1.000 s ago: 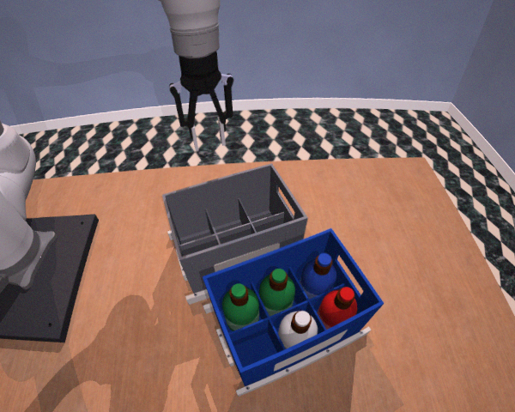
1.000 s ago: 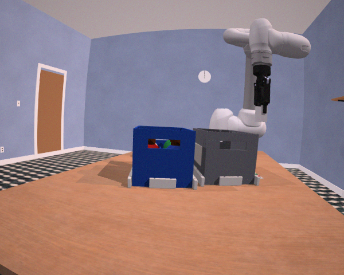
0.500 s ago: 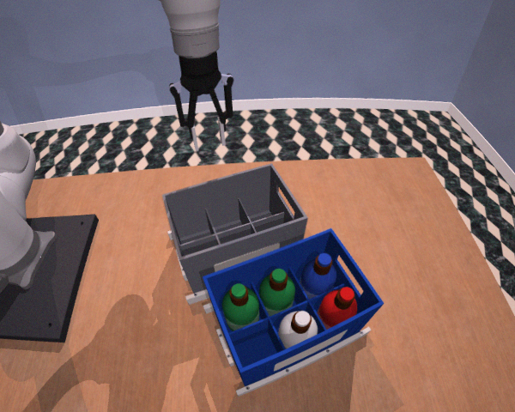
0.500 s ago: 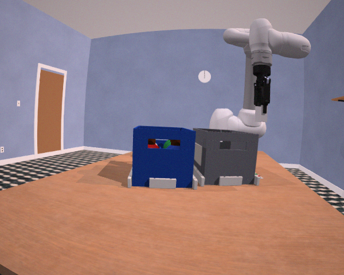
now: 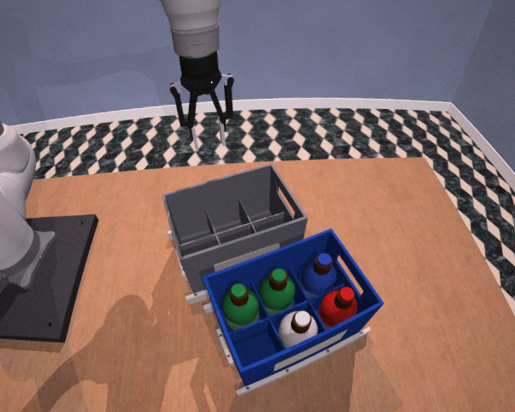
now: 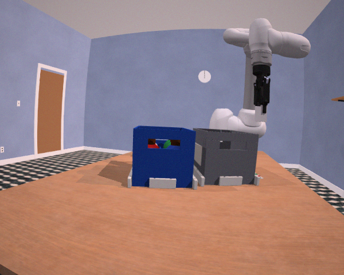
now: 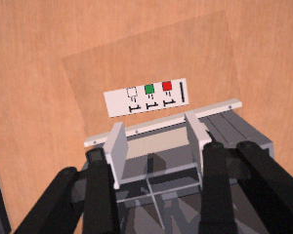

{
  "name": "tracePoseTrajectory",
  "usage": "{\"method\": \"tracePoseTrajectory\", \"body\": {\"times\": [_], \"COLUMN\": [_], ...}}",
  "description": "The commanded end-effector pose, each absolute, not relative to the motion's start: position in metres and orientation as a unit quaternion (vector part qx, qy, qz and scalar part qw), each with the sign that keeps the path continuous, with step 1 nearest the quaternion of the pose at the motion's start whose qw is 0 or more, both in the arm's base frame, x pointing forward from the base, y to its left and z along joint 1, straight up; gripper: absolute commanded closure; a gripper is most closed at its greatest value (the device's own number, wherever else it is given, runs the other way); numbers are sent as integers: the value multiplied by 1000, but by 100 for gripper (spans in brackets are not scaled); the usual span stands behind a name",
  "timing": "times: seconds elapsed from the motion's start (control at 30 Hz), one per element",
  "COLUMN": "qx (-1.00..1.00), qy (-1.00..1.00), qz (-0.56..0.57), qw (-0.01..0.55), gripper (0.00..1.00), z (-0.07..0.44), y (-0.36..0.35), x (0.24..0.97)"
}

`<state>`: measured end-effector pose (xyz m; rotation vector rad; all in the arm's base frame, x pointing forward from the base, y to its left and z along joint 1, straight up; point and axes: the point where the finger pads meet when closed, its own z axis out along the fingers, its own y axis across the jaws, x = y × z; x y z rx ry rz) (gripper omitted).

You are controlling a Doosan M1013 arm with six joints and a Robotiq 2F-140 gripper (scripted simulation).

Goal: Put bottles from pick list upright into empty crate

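My gripper (image 5: 209,143) hangs high above the far side of the empty grey crate (image 5: 233,219), fingers partly apart with nothing between them. In the wrist view the gripper (image 7: 156,138) looks down on the pick list (image 7: 146,97), a white strip lying on the table just beyond the grey crate (image 7: 186,161). Read from its black bar, the strip shows a red, a green and a white square, each with a 1 under it. The blue crate (image 5: 293,307) holds two green bottles (image 5: 239,305) (image 5: 276,290), a blue bottle (image 5: 318,274), a red bottle (image 5: 337,305) and a white bottle (image 5: 299,327), all upright.
The two crates stand side by side, almost touching, each in small grey floor brackets. The robot's base sits on a black plate (image 5: 40,275) at the table's left. One front cell (image 5: 251,346) of the blue crate has no bottle.
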<state>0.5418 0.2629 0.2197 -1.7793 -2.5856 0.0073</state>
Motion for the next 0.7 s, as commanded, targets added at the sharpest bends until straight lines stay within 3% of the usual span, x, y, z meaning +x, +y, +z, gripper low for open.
{"method": "tracePoseTrajectory", "body": {"times": [0.0, 0.67], "qx": [-604, -802], "qy": [-797, -597], "qz": [2, 3], "qw": [1, 1], "gripper": [62, 62], "z": [223, 244], "y": [252, 182], "x": [549, 593]}}
